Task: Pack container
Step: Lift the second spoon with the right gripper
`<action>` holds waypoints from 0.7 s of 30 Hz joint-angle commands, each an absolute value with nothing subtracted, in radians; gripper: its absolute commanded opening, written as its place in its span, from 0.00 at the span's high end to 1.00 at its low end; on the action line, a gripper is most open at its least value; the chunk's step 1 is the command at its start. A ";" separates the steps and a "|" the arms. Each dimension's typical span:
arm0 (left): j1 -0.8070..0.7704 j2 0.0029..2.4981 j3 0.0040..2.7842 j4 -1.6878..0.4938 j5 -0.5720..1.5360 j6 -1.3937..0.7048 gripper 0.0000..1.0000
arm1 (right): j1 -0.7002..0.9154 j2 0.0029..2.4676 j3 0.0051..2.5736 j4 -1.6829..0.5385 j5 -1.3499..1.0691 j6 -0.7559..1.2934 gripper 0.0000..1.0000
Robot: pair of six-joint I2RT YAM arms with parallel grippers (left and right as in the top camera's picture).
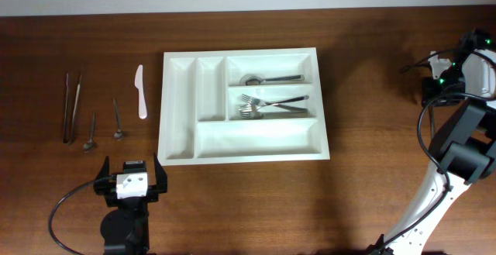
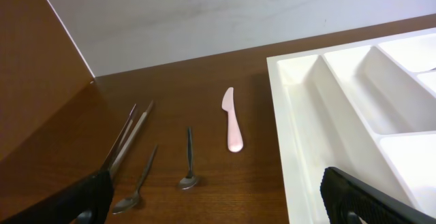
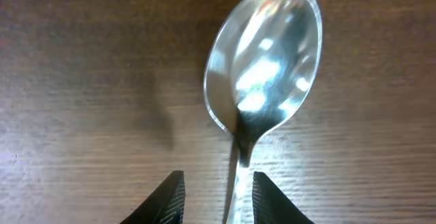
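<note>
1. A large white rectangular plastic cutlery tray (image 1: 242,55) with five compartments sits at the centre of the dark brown wooden tabletop (image 1: 364,201), its two narrow slots on the 9 o'clock side and three long ones toward 3 o'clock
2. A long metal spoon (image 1: 267,78) lies in the long compartment at 12 o'clock, and a small pile of metal forks (image 1: 267,102) fills the one just below it
3. The left hand (image 1: 131,164), at 7 o'clock from the tray, is spread wide with nothing between its fingers
4. Out at 9 o'clock from the tray lie a white plastic knife (image 1: 140,92), a small metal spoon (image 1: 117,122), a second small metal spoon (image 1: 91,133) and long metal tongs (image 1: 71,108), each apart from the next
5. The right hand (image 3: 218,176), far out at 3 o'clock, has its fingers partly apart around the handle of a shiny metal spoon (image 3: 262,67); whether they grip it cannot be told
</note>
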State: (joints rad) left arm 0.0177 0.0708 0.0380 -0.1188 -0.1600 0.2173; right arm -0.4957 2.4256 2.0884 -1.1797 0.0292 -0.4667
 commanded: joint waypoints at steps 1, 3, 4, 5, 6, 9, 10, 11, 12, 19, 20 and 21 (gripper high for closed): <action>0.013 0.062 0.032 -0.116 -0.150 0.226 0.01 | -0.493 2.432 2.081 -1.168 0.035 -0.455 0.66; 0.013 0.062 0.032 -0.116 -0.150 0.226 0.01 | -0.493 2.432 2.080 -1.158 0.035 -0.455 0.66; 0.013 0.062 0.032 -0.116 -0.150 0.226 0.01 | -0.493 2.432 2.080 -1.155 0.035 -0.455 0.66; 0.013 0.062 0.032 -0.116 -0.150 0.226 0.01 | -0.494 2.432 2.079 -1.153 0.035 -0.455 0.65; 0.013 0.062 0.032 -0.116 -0.150 0.226 0.01 | -0.495 2.432 2.079 -1.151 0.035 -0.455 0.66; 0.013 0.062 0.032 -0.116 -0.150 0.226 0.01 | -0.500 2.432 2.079 -1.147 0.035 -0.455 0.65; 0.013 0.062 0.032 -0.116 -0.150 0.226 0.01 | -0.503 2.432 2.079 -1.147 0.035 -0.455 0.65; 0.013 0.062 0.032 -0.116 -0.150 0.226 0.01 | -0.506 2.432 2.079 -1.147 0.035 -0.455 0.66; 0.013 0.062 0.032 -0.116 -0.150 0.226 0.01 | -0.512 2.432 2.079 -1.147 0.034 -0.455 0.65; 0.013 0.062 0.032 -0.116 -0.150 0.226 0.01 | -0.524 2.432 2.077 -1.147 0.035 -0.455 0.65; 0.013 0.062 0.032 -0.116 -0.150 0.226 0.01 | -0.524 2.432 2.077 -1.147 0.034 -0.455 0.65; 0.013 0.062 0.032 -0.116 -0.150 0.226 0.01 | -0.524 2.432 2.075 -1.147 0.034 -0.455 0.65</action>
State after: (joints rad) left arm 0.0177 0.0708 0.0380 -0.1188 -0.1600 0.2173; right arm -0.5186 2.4256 2.0884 -1.1496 0.0288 -0.4660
